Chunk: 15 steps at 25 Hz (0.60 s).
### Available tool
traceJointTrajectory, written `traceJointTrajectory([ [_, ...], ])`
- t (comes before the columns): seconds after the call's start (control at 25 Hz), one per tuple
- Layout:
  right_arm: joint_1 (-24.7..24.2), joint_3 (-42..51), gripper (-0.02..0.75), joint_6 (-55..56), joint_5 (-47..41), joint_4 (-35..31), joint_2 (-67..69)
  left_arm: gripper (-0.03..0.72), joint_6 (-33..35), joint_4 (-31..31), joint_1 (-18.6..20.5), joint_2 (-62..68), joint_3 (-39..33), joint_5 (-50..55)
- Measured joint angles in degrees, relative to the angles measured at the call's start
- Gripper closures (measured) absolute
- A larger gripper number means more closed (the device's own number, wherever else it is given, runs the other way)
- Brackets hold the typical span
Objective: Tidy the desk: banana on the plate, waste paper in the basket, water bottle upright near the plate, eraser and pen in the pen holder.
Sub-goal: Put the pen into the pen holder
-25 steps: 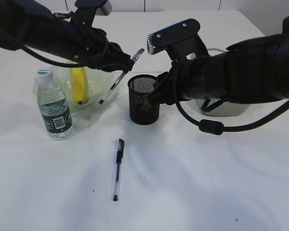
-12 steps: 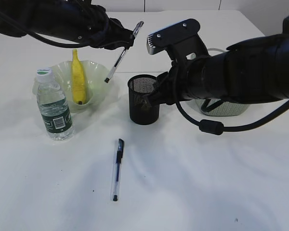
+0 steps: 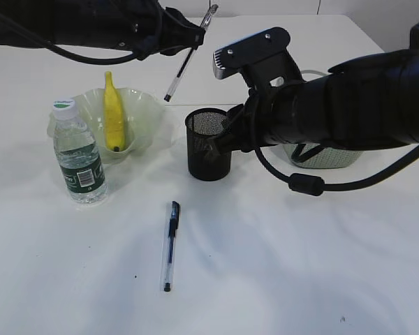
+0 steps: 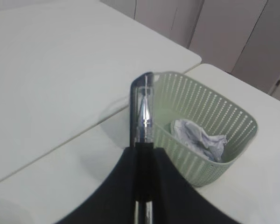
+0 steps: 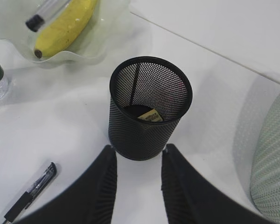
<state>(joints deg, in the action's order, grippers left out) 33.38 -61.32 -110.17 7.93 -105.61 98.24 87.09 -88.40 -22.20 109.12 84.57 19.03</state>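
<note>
Your left gripper (image 3: 188, 38) is clamped on a pen (image 3: 189, 54), tilted, above and left of the pen holder (image 3: 209, 144). Your right gripper (image 5: 139, 156) is part open near that holder; the eraser (image 5: 149, 115) lies inside it.

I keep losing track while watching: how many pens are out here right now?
2. One pen is held in the air by the left gripper, above the space between plate and pen holder. The other pen lies on the desk in front. None shows inside the holder.
</note>
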Motion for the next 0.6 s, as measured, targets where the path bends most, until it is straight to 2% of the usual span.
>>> traceJointTrajectory([
  [0.32,0.0,0.0,0.489,0.0,0.0,0.0,0.0,0.659,11.8,-12.2,0.0,5.4,3.4,4.9],
  [0.44,0.0,0.0,0.489,0.0,0.0,0.0,0.0,0.659,16.7,-13.6,0.0,6.9,4.1,7.1],
  [0.6,0.0,0.0,0.489,0.0,0.0,0.0,0.0,0.659,19.3,-13.7,0.0,9.9,6.1,10.0],
])
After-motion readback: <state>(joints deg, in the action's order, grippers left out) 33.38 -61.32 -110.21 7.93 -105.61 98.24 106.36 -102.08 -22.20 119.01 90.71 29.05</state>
